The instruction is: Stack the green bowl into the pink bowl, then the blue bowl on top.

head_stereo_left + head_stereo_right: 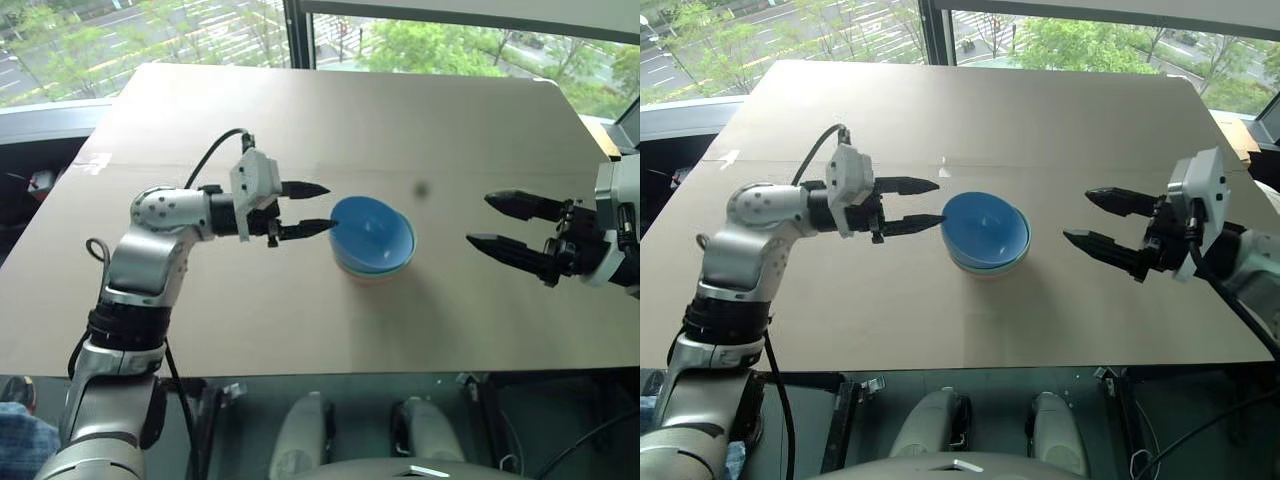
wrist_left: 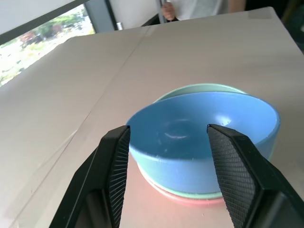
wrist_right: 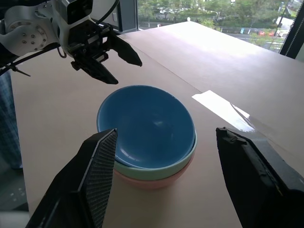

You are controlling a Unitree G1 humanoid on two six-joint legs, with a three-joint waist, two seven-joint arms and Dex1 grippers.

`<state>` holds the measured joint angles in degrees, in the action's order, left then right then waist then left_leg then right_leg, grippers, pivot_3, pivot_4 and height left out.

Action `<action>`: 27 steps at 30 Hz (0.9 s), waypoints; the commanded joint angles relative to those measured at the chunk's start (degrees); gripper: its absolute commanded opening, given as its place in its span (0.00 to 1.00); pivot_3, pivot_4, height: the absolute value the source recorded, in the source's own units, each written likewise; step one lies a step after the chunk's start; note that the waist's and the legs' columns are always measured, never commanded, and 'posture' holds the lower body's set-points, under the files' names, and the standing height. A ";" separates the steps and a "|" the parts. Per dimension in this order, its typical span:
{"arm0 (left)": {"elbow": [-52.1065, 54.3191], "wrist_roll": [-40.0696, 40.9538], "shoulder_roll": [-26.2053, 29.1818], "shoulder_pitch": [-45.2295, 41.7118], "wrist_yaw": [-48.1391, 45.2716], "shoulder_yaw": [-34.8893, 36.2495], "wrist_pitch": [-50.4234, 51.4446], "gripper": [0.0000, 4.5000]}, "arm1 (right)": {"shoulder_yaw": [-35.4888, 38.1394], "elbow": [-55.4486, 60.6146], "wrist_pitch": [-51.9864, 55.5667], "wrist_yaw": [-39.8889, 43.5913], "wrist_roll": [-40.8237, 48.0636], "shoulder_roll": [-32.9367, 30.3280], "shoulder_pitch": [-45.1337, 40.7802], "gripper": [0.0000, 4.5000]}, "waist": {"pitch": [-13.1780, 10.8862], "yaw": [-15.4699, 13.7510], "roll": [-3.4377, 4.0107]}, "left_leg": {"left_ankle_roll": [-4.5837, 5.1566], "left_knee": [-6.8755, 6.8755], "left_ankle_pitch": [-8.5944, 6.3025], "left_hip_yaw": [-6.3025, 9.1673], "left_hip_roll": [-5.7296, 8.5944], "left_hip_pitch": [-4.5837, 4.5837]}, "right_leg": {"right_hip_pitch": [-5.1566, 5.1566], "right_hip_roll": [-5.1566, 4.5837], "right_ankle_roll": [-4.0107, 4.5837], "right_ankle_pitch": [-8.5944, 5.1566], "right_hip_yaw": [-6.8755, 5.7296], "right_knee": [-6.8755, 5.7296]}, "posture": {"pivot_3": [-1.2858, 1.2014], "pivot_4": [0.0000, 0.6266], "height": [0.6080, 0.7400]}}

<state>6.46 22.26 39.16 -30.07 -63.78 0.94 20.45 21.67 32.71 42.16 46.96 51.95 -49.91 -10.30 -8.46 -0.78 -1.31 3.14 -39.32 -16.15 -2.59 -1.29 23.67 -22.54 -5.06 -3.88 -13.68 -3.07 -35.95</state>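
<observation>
Stack: blue bowl (image 3: 145, 124) sits tilted in green bowl (image 3: 156, 166), green in pink bowl (image 3: 152, 181).
Left gripper (image 1: 309, 208): spread, empty, just beside the blue rim.
Right gripper (image 1: 1090, 217): spread, empty, apart.
Left to do: possibly levelling.

Head views look down over the table (image 1: 300, 310); both wrist views closely face the stacked bowls from opposite sides.
</observation>
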 commanded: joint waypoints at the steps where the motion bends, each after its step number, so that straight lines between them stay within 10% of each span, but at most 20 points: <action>1: 7.77 2.47 0.69 5.28 7.27 5.49 6.32 0.61 | 1.30 1.70 -1.80 -0.47 -0.26 0.51 1.51 0.78 | 0.00 -0.16 0.00 | 0.00 -0.01 0.00 0.02 0.01 0.00 | 0.01 -0.01 0.00 0.00 -0.01 0.01 | 0.52 0.24 1.00; 13: 20.01 1.67 0.07 30.47 18.90 18.46 6.75 0.61 | 4.49 0.00 -7.76 1.26 -3.38 4.94 14.73 0.78 | 0.05 -0.17 -0.01 | -0.02 0.01 0.00 -0.01 0.01 -0.28 | 0.24 -0.07 0.01 -0.01 0.01 0.07 | 0.52 0.24 1.00; 27: 19.97 3.13 -0.55 38.39 18.79 20.76 1.22 0.61 | 4.07 -12.09 -22.52 10.13 -13.05 7.11 20.62 0.78 | 0.08 -0.12 0.08 | -0.01 0.15 -0.03 -0.15 0.00 -1.05 | 0.85 -0.10 0.08 -0.04 0.21 0.09 | 0.52 0.24 1.00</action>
<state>24.25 24.51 38.36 8.62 -45.19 20.27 23.09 24.03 20.45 21.65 56.32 39.18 -42.72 10.27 -8.38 -0.90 -1.24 3.13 -39.17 -16.18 -2.74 -1.30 22.61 -21.68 -5.16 -3.79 -13.72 -2.86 -35.86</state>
